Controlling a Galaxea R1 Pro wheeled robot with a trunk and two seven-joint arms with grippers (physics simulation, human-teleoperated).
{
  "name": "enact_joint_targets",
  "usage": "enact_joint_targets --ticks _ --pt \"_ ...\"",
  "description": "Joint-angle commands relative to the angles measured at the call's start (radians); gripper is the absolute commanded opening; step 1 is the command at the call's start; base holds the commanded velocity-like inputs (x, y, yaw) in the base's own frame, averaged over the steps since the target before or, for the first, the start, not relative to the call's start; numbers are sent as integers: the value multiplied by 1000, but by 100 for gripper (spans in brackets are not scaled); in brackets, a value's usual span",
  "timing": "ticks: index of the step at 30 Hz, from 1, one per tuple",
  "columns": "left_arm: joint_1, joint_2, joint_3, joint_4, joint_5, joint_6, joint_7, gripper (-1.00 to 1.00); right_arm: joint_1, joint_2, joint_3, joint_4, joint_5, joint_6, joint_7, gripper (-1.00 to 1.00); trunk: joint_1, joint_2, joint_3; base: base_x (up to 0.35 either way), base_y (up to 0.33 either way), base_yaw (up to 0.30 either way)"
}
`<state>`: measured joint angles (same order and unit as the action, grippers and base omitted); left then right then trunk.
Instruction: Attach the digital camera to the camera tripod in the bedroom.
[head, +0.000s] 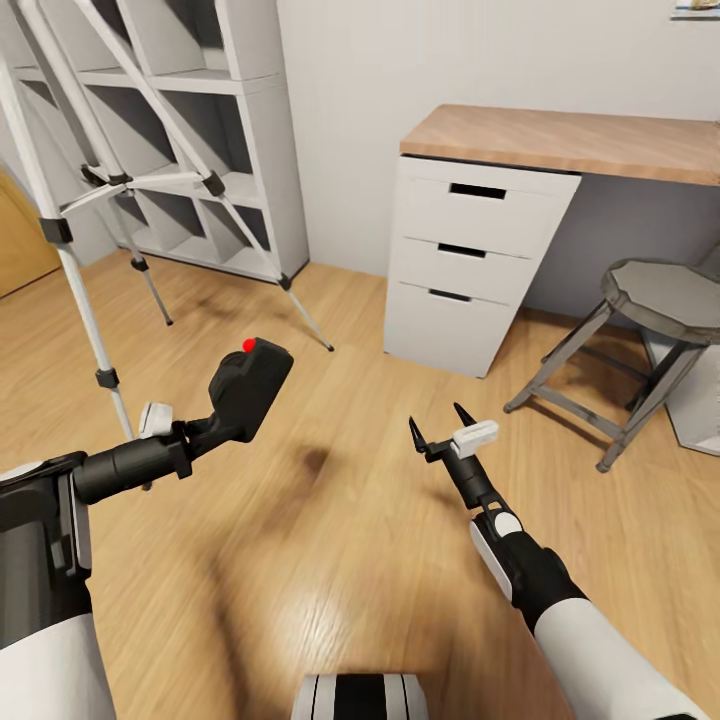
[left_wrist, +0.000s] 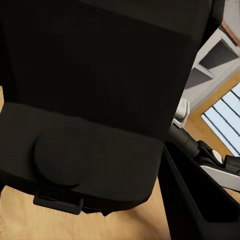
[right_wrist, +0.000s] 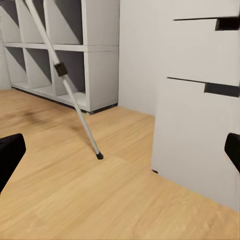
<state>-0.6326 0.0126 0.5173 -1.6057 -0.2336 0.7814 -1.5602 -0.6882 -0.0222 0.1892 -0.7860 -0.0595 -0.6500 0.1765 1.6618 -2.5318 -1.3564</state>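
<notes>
My left gripper (head: 205, 428) has its jaws clamped on the camera (head: 248, 385), held up in the air with the red dot on top. The right gripper (head: 436, 425) hangs empty, jaws spread wide. So I'd say pickup's done and I'm on the carry-to-mount step. The tripod (head: 70, 255) stands just ahead on my left, in front of the shelf (head: 245, 130), but its head is out of frame. Next I reckon I need to tilt the view up, find the head, then lift the camera onto it.

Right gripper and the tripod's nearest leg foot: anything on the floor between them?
No. In the right wrist view only bare wood floor stretches from the right gripper to the camera tripod foot.
</notes>
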Motion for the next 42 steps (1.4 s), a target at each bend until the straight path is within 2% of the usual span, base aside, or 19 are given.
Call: enact_joint_targets --ticks 1,42 --pt "-1 0 1 -1 -10 7 -11 -100 -1 -1 3 1 -6 -3 3 100 -1 0 3 0 0 0" --pt "-1 -2 0 0 -10 10 -11 -100 -1 -1 3 7 -6 -4 3 100 -19 10 162 0 0 0"
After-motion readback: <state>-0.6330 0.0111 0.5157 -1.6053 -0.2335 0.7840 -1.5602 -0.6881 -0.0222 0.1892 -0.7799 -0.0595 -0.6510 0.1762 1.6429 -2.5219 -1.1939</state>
